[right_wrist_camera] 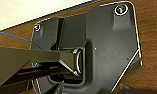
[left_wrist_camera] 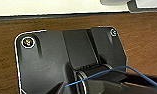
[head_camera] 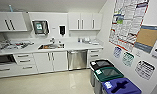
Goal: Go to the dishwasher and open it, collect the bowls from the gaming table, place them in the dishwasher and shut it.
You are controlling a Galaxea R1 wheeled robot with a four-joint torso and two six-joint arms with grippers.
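Whether either arm's fingers are spread or pressed together cannot be told: both wrist views show the robot's dark plate over a brown wood-grain surface (left_wrist_camera: 144,42) that meets a pale wall.

In the head view, the dishwasher (head_camera: 77,59), a built-in unit with a steel-grey front panel and a long horizontal bar handle near its top, sits just right of the frame's centre, door closed, under the white worktop (head_camera: 76,45). A steel sink (head_camera: 51,46) is set into the worktop to its upper left. White cupboard doors (head_camera: 51,61) stand directly left of it, white drawers (head_camera: 94,53) to its right. At lower right, three bins stand in a row along the wall: black-lidded (head_camera: 101,63), green-lidded (head_camera: 108,73), blue-lidded (head_camera: 120,86). Posters (head_camera: 127,20) cover the right wall.
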